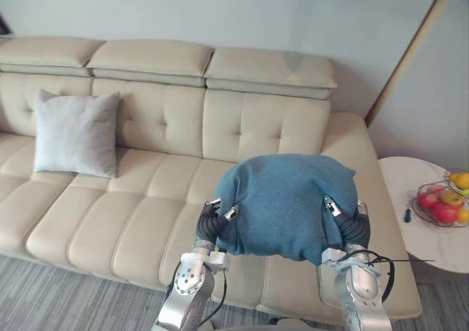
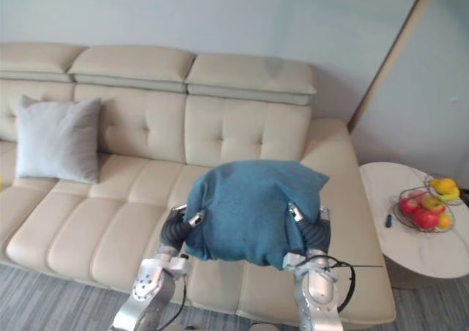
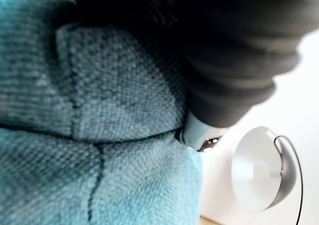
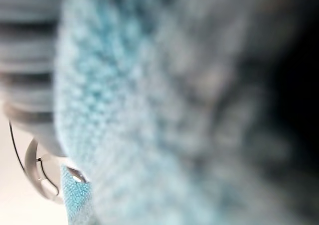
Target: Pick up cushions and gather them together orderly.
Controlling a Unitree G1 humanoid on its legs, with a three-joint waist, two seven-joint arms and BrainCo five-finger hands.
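Blue cushion (image 1: 286,203) sits between left hand (image 1: 229,214) and right hand (image 1: 332,206), above the sofa's (image 1: 132,221) right seat (gripped by both). Wrist views give its weave close up. Eye views give the layout: fruit basket (image 1: 443,203) on side table (image 1: 407,228), grey cushion (image 1: 77,133) far left against the backrest.
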